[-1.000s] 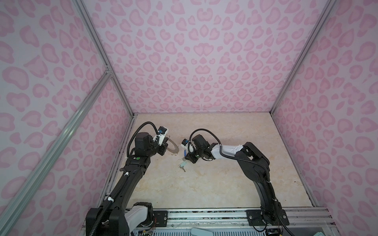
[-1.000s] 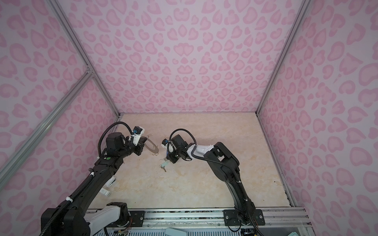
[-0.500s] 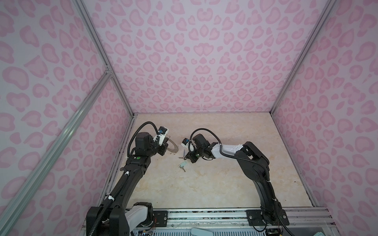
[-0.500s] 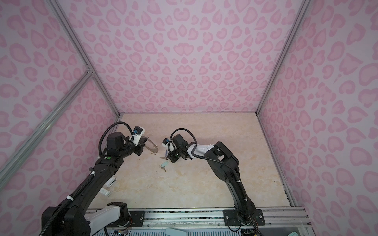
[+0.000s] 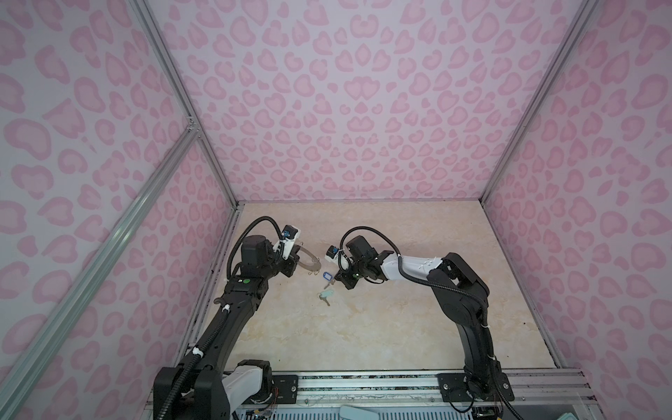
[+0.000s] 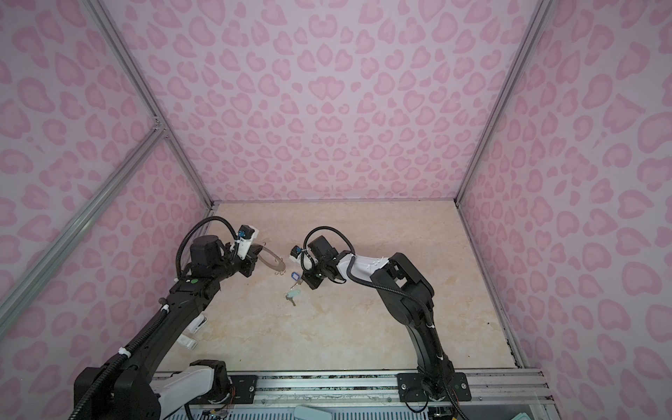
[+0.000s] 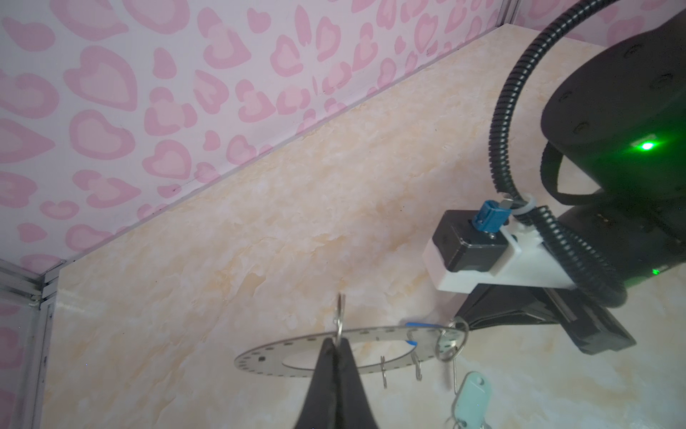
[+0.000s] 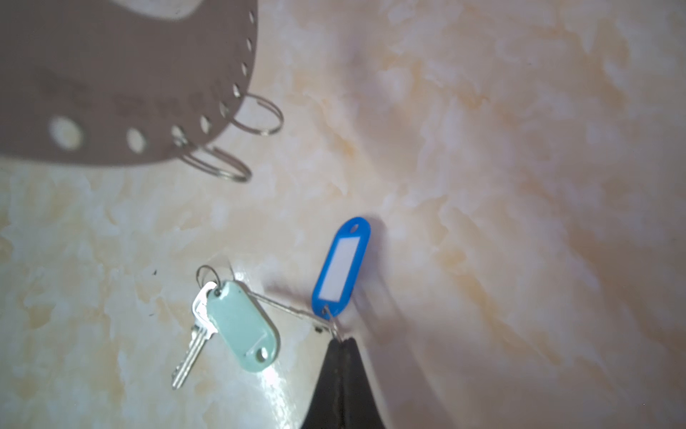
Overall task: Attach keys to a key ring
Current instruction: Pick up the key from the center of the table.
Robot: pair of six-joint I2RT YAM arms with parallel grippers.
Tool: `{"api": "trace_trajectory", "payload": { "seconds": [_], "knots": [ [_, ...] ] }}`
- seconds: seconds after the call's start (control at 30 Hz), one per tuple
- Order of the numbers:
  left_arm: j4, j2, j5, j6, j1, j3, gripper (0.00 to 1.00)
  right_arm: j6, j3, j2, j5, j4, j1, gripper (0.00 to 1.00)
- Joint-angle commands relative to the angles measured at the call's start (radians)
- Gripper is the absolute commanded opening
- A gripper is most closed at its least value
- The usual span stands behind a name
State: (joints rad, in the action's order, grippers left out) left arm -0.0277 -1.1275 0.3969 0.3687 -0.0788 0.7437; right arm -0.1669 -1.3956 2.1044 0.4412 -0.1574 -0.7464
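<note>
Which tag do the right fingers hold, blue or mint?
The blue tag: its ring is pinched in the right fingers; the mint tag lies ungripped.

Closed tool (image 8: 343, 341) on blue-tag key (image 8: 341, 263)

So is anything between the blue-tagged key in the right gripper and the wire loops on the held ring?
Nothing visible. The right gripper pinches the blue-tagged key; only bare table shows between it and the wire loops on the key ring, which the left gripper holds. The mint-tagged key lies aside.
</note>
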Motion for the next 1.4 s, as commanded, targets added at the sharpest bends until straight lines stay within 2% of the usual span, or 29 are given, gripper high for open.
{"api": "trace_trajectory", "payload": {
  "seconds": [0.0,0.23,0.67,1.03,1.37],
  "knots": [
    [0.040,0.000,0.017,0.009,-0.001,0.008,0.03,-0.071,0.015,-0.016,-0.028,-0.086,0.015,0.00],
    [0.045,-0.005,0.024,0.006,-0.006,0.008,0.03,-0.101,0.044,-0.044,-0.021,-0.088,0.037,0.00],
    [0.037,-0.002,0.078,0.072,-0.037,0.011,0.03,-0.121,0.183,-0.166,0.045,0.082,0.073,0.00],
    [0.017,0.015,0.213,0.236,-0.106,-0.004,0.03,-0.186,0.315,-0.306,0.124,0.169,0.128,0.00],
    [-0.026,-0.007,0.319,0.317,-0.160,0.021,0.03,-0.335,0.421,-0.512,0.055,0.165,0.183,0.00]
  ]
}}
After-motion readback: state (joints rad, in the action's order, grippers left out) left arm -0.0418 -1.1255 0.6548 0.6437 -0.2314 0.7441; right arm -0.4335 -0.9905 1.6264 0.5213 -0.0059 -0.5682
